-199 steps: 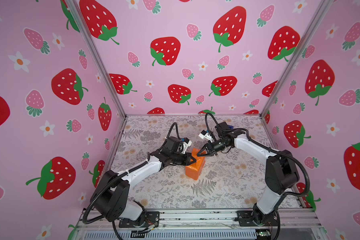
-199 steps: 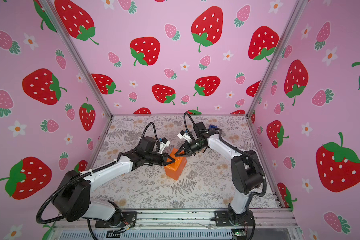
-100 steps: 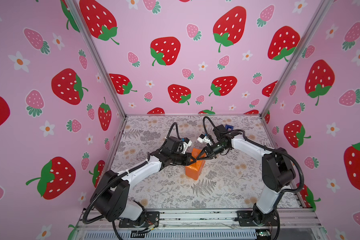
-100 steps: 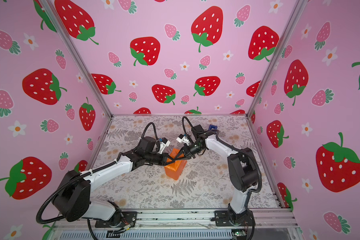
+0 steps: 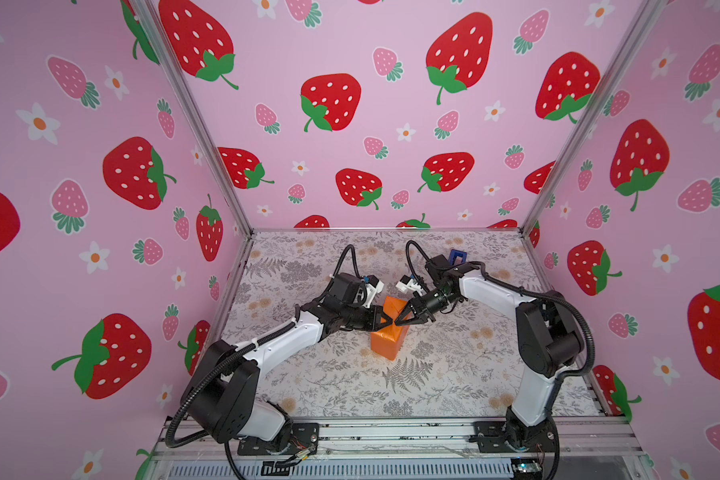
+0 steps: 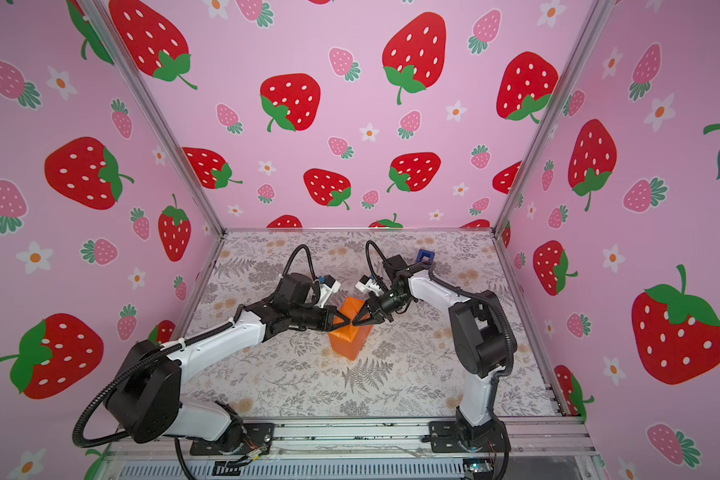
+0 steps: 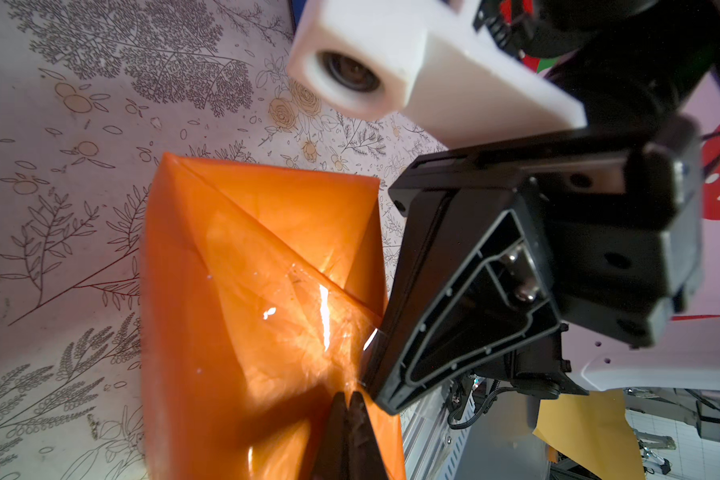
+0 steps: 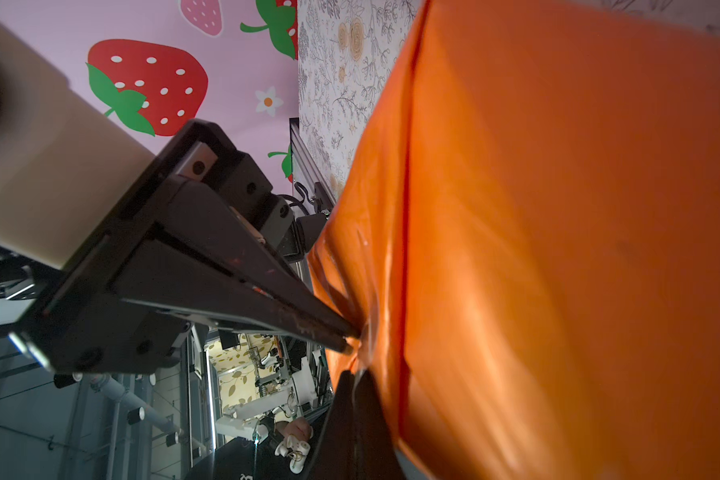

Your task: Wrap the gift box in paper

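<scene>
Both arms reach low to the middle of the table (image 5: 454,374), with the left gripper (image 5: 387,320) and right gripper (image 5: 399,321) closed tight and meeting tip to tip on top of the paper (image 5: 385,347), an orange block hiding the gift box. Only the wrist views show its diagonal folds and the pucker at the tips. Whether either nips a fold I can't tell.

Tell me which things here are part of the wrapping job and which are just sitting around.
In the job: orange paper, folded around the gift box, which is hidden; left gripper and right gripper, both shut, tips on the paper.
Lying about: blue tape dispenser, at the back of the table, untouched.
</scene>
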`<state>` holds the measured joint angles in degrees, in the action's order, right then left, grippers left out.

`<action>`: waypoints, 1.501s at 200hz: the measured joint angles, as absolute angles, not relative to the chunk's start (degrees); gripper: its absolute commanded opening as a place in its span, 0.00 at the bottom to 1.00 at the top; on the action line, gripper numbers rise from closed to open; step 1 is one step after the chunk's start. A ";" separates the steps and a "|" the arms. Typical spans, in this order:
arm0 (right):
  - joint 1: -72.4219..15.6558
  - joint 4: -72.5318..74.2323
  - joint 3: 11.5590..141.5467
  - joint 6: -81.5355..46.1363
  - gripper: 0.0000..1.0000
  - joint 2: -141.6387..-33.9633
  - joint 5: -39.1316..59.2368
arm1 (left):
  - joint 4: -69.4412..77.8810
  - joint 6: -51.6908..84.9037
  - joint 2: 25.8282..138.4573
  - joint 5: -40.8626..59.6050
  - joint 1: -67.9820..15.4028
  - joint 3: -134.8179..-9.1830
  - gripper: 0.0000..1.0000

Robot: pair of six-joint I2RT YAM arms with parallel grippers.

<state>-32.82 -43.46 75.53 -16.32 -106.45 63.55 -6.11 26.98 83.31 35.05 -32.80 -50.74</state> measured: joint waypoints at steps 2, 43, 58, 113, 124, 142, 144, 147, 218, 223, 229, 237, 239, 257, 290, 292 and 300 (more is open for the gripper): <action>-32.82 -43.48 75.53 -16.32 0.00 -106.45 63.55 | -6.11 26.98 83.31 35.09 -32.80 -50.74 0.00; -32.45 -43.35 75.35 -16.38 0.00 -106.41 63.53 | -6.52 26.89 83.29 35.09 -32.77 -50.94 0.00; -32.34 -43.33 75.20 -16.38 0.00 -106.41 63.59 | -7.03 26.81 83.18 35.05 -32.80 -51.18 0.00; -32.12 -43.44 75.13 -16.36 0.00 -106.41 63.75 | -14.33 25.96 82.76 34.96 -32.84 -54.06 0.00; -32.12 -43.44 75.13 -16.36 0.00 -106.41 63.72 | -15.86 25.67 82.76 34.96 -32.84 -54.96 0.00; -32.12 -43.44 75.13 -16.36 0.00 -106.41 63.75 | -18.04 25.28 82.76 34.94 -32.84 -56.66 0.00; -32.12 -43.44 75.13 -16.36 0.00 -106.41 63.72 | -18.15 25.28 82.76 34.94 -32.84 -56.80 0.00; -32.12 -43.44 75.13 -16.36 0.00 -106.41 63.72 | -18.35 25.26 82.76 34.94 -32.84 -57.08 0.00; -32.12 -43.44 75.13 -16.36 0.00 -106.41 63.72 | -21.69 25.36 87.70 32.64 -32.84 -68.07 0.00; -32.12 -43.44 75.13 -16.36 0.00 -106.41 63.72 | -21.71 25.41 88.38 32.38 -32.84 -68.34 0.00; -32.12 -43.44 75.13 -16.36 0.00 -106.43 63.72 | -21.82 25.52 89.21 31.92 -32.86 -68.49 0.00; -32.12 -43.44 75.13 -16.36 0.00 -106.41 63.75 | -22.11 25.63 90.04 31.48 -32.88 -68.51 0.00; -32.12 -43.44 75.13 -16.38 0.00 -106.41 63.75 | -22.26 25.71 90.32 31.38 -32.88 -68.51 0.00; -32.12 -43.44 75.13 -16.38 0.00 -106.41 63.75 | -23.03 25.96 92.27 30.35 -32.91 -68.51 0.00; -32.12 -43.44 75.13 -16.38 0.00 -106.41 63.72 | -23.20 26.68 93.32 29.93 -32.91 -68.51 0.00; -32.12 -43.44 75.13 -16.38 0.00 -106.41 63.72 | -23.20 26.74 93.32 29.91 -32.91 -68.51 0.00; -32.12 -43.42 75.13 -16.38 0.00 -106.41 63.75 | -23.18 26.85 93.38 29.91 -32.93 -68.51 0.00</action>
